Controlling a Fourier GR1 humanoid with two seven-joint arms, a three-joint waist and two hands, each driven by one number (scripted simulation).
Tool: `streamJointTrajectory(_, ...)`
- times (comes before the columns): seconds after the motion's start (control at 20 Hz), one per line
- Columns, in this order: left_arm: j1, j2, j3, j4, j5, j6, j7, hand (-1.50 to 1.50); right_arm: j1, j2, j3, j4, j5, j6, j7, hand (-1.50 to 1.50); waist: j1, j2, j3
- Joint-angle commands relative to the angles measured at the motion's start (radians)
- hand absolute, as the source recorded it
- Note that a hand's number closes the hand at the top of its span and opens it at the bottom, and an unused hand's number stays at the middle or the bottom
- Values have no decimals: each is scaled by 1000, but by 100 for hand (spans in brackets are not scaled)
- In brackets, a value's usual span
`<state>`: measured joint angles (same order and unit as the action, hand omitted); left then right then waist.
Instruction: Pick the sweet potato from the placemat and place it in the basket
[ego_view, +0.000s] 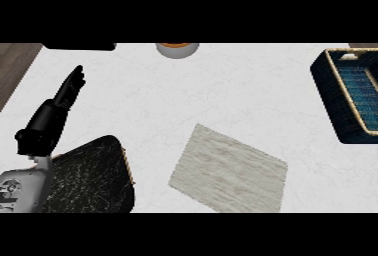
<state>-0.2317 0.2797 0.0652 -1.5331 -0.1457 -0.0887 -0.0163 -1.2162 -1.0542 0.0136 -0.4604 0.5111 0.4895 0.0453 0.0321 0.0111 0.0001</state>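
Observation:
A pale grey-beige placemat (229, 172) lies diamond-wise on the white counter, low in the middle, with nothing on it. The dark blue basket (326, 92) with a tan rim stands at the right edge, partly cut off. No sweet potato shows anywhere in the view. My left hand (65, 92) rests at the far left, fingers straight and pointing up the counter, holding nothing, well apart from both placemat and basket. My right hand is out of the picture.
A dark marbled board (92, 177) with a wooden edge lies at the lower left beside my left forearm. A pale cup with an orange top (177, 49) stands at the far edge. A black object (80, 46) sits at the top left.

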Motion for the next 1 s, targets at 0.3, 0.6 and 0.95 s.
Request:
streamJointTrajectory(0.3, -6, 24, 45, 16, 34, -37, -14, 0, 3, 48, 25, 121, 75, 52, -127, -150, -2, 0, 0)
streamJointTrajectory(0.6, -3, -21, -7, -18, -23, 5, 29, 0, -82, 42, -59, 144, 30, 58, -104, -150, -7, -2, 0)
streamJointTrajectory(0.95, 6, -20, -2, -44, -3, -8, 29, 0, -157, 3, -299, 250, -156, -168, 43, -150, 9, 3, 2)
